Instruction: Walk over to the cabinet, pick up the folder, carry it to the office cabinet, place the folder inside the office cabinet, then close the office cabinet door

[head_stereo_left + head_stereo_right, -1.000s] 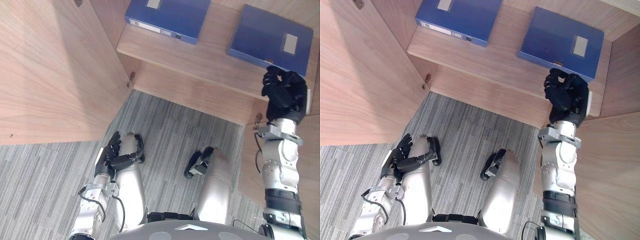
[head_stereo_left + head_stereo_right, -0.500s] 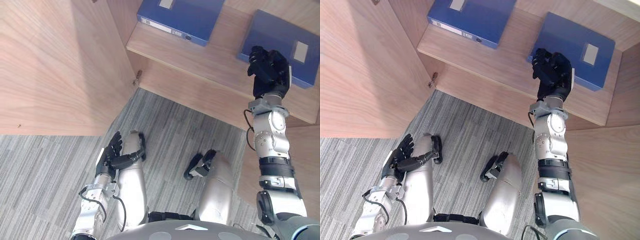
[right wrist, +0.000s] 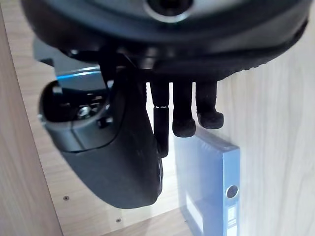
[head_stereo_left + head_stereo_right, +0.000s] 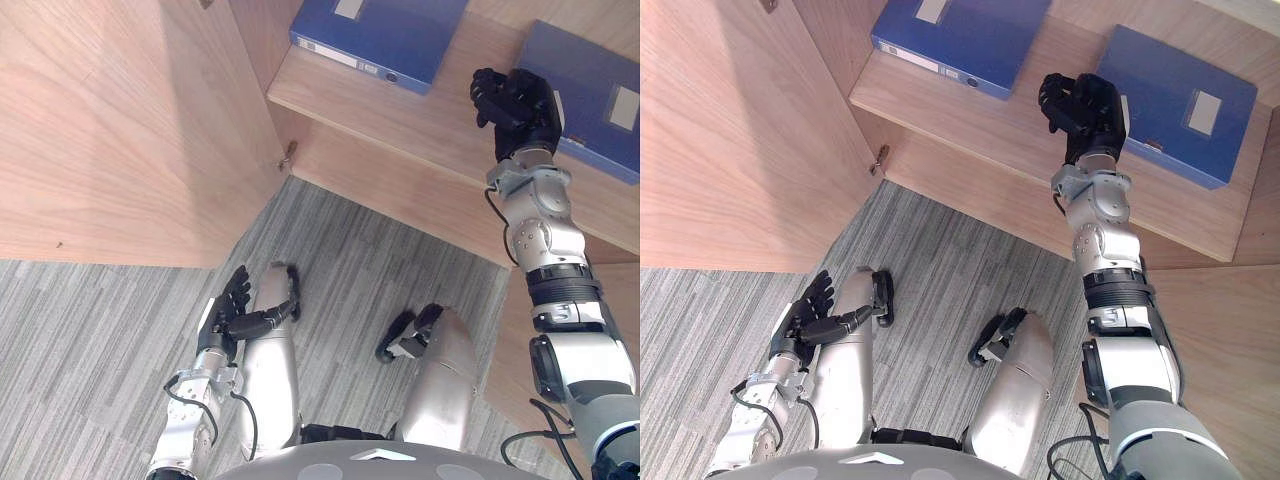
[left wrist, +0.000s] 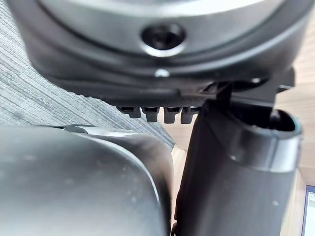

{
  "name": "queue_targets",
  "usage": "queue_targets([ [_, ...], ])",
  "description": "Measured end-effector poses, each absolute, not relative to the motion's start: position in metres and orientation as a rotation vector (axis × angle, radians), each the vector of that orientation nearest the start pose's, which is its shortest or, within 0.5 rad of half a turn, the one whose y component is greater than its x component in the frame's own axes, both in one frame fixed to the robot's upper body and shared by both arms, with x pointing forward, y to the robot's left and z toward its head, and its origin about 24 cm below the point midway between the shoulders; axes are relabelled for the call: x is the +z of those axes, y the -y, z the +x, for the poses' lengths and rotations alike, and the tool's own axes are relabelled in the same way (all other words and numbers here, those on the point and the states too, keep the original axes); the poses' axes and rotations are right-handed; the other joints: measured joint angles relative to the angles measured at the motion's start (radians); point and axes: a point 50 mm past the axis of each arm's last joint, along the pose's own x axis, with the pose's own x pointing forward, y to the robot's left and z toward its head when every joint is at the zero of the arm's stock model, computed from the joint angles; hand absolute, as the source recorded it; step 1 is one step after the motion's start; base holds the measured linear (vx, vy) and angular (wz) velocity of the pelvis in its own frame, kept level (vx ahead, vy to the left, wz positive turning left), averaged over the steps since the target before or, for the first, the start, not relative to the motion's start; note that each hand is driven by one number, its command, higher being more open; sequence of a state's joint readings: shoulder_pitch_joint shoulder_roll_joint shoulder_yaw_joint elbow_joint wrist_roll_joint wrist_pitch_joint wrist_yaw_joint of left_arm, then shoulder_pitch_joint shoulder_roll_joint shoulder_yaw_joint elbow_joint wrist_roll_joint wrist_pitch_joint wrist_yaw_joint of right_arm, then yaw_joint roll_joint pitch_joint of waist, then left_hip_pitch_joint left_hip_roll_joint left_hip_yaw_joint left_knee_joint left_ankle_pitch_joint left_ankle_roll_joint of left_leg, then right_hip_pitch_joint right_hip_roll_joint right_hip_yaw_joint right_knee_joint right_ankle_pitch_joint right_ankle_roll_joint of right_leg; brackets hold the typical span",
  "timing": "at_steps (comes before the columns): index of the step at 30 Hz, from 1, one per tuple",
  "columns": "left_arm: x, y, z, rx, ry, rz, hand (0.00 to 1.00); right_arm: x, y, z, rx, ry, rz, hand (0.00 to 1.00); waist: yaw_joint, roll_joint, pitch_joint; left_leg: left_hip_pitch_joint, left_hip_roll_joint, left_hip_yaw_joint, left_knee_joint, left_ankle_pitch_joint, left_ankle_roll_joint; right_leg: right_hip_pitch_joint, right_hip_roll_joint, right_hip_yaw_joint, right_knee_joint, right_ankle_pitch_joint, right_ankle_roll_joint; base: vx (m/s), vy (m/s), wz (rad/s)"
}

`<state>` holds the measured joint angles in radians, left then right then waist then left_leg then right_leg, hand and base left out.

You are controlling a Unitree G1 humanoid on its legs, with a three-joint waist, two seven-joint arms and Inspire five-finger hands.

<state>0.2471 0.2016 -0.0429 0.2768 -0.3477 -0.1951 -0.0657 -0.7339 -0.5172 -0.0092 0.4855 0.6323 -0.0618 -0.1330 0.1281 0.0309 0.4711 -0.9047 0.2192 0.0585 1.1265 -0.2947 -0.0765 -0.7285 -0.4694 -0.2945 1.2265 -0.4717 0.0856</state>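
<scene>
left eye view: the right hand [image 4: 515,100] is hovering raised over the wooden shelf [image 4: 420,112], between two blue folders that are lying flat on it; the right folder [image 4: 600,85] is sitting just beside the hand, and the left folder [image 4: 385,30] is lying apart toward the shelf's left end. the cabinet door [image 4: 110,130] is standing open on the left. the left hand [image 4: 225,312] is hanging low over the grey carpet [image 4: 90,350], fingers straight and spread, holding nothing

right eye view: the right hand is showing loosely bent fingers with nothing in them; whether it is touching the right folder's edge i cannot tell

left wrist view: the left hand's fingers are pointing out straight, empty

right wrist view: the right hand's fingers [image 3: 183,115] are hanging relaxed over the shelf, empty, with the left folder lying past them
</scene>
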Motion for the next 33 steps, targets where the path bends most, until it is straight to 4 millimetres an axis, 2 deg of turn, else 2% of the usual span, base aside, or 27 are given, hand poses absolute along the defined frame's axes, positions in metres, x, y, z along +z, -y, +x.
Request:
queue_targets([
  [11,-0.05,-0.198,0.175,0.041,-0.32,-0.15,1.0,0.194,0.248,0.379,-0.147,0.254,0.088,0.0,0.006,0.005,-0.003,0.004,-0.033,-0.014,-0.068,0.051,0.001,0.014,-0.018,-0.035,-0.027,0.003,-0.006,0.0,-0.022,0.1],
  [19,-0.051,-0.195,0.174,0.028,-0.328,-0.161,1.0,0.207,0.26,0.385,-0.192,0.243,0.055,0.0,0.01,0.006,-0.004,0.004,-0.058,-0.023,-0.132,0.092,-0.013,0.013,-0.035,-0.063,-0.039,0.005,-0.012,-0.01,-0.035,0.11],
  [30,-0.052,-0.191,0.174,0.029,-0.332,-0.192,1.0,0.229,0.25,0.393,-0.19,0.278,0.043,0.0,0.011,0.013,-0.008,-0.011,-0.063,-0.025,-0.158,0.117,-0.016,-0.017,-0.038,-0.065,-0.033,0.002,-0.02,0.0,-0.005,0.01],
  [33,-0.054,-0.183,0.173,0.011,-0.337,-0.209,1.0,0.232,0.25,0.396,-0.196,0.27,0.033,0.0,0.009,0.021,-0.013,-0.016,-0.069,-0.024,-0.163,0.123,-0.018,-0.028,-0.048,-0.064,-0.024,-0.002,-0.027,-0.01,-0.022,0.05],
])
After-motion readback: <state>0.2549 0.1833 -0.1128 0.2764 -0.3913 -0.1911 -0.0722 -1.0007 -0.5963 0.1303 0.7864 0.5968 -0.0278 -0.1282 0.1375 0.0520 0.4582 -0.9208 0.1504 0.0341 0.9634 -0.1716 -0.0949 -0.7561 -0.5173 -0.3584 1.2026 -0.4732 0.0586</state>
